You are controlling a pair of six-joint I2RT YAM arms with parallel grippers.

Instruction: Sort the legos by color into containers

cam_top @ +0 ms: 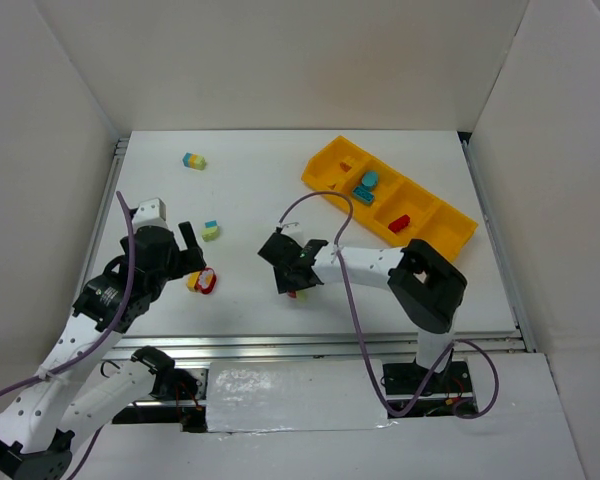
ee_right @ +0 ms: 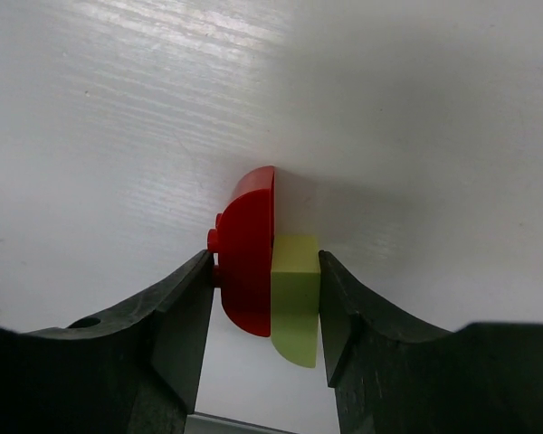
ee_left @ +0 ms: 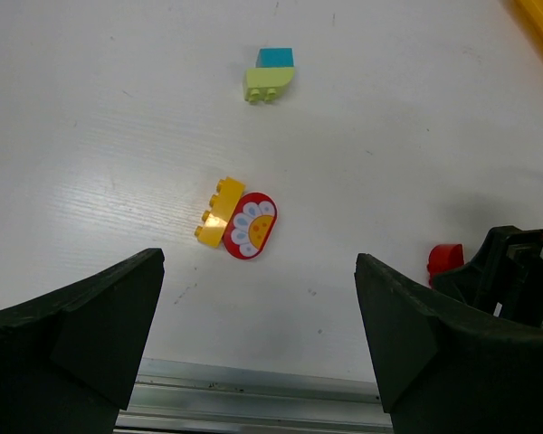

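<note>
My right gripper [ee_right: 264, 271] is shut on a two-colour clump, a red rounded brick [ee_right: 249, 253] stuck to a pale yellow-green brick [ee_right: 296, 294], right at the table surface near the front middle [cam_top: 293, 292]. My left gripper [ee_left: 258, 262] is open and empty, with a yellow brick joined to a red oval flower piece [ee_left: 238, 217] just ahead of its jaws. A teal and yellow-green clump [ee_left: 270, 74] lies farther out. A teal and yellow clump [cam_top: 194, 160] lies at the back left. The orange-yellow tray [cam_top: 450, 232] holds red and teal bricks.
White walls enclose the table on the left, back and right. A metal rail [cam_top: 320, 345] runs along the near edge. The right arm's black gripper body [ee_left: 516, 280] shows at the right of the left wrist view.
</note>
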